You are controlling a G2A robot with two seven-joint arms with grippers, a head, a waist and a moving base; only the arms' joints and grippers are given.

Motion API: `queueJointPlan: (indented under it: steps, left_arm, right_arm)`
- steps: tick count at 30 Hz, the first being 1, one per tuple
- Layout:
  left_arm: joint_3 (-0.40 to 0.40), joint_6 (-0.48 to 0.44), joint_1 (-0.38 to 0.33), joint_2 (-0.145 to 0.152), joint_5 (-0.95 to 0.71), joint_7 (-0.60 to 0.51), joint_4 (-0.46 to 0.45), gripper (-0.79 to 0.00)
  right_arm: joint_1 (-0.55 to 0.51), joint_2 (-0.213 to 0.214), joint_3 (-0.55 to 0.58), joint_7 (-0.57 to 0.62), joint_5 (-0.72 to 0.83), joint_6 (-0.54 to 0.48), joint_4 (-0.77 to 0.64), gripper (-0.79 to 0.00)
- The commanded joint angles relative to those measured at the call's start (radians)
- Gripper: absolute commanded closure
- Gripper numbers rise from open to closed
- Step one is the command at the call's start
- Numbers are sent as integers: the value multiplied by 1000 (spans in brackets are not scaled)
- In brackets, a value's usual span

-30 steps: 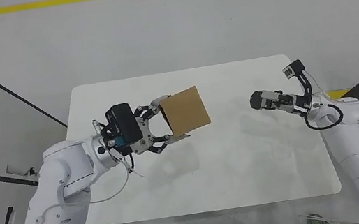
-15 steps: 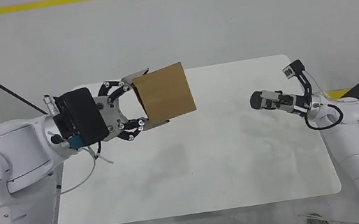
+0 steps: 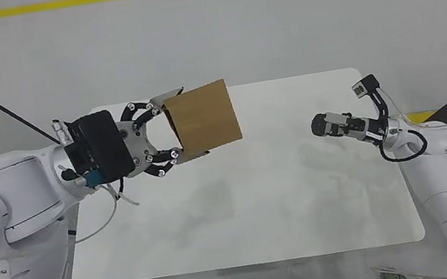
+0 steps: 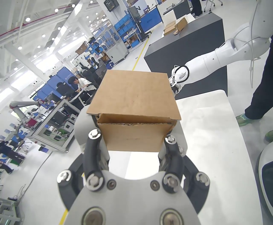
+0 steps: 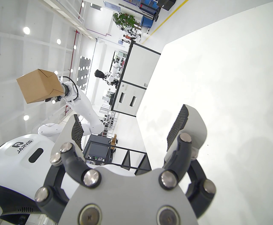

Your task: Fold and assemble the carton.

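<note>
- Fingers of the left gripper clamp the brown cardboard carton at one end.
- The carton, lifted over the last second, hangs above the white table, just left of centre; assembly looks finished.
- The right gripper is spread, empty.

Both arms are glossy white rounded shells: left arm, right arm. A thin pale cable runs along the right arm. Left gripper and right gripper share a grey plate, black links, silver screws and pale fingers with black ribbed pads.
</note>
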Motion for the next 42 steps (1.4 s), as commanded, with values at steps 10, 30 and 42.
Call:
queueJointPlan:
  steps: [10, 30, 42]
  left_arm:
    - [47, 126, 0, 28, -311, -240, -32, 0]
    - [165, 519, -21, 45, -798, -438, -6, 0]
    - [184, 639, -56, 45, -912, -479, 18, 0]
  right_arm:
    - [0, 0, 0, 0, 0, 0, 0, -785]
    - [0, 0, 0, 0, 0, 0, 0, -785]
    - [0, 0, 0, 0, 0, 0, 0, -785]
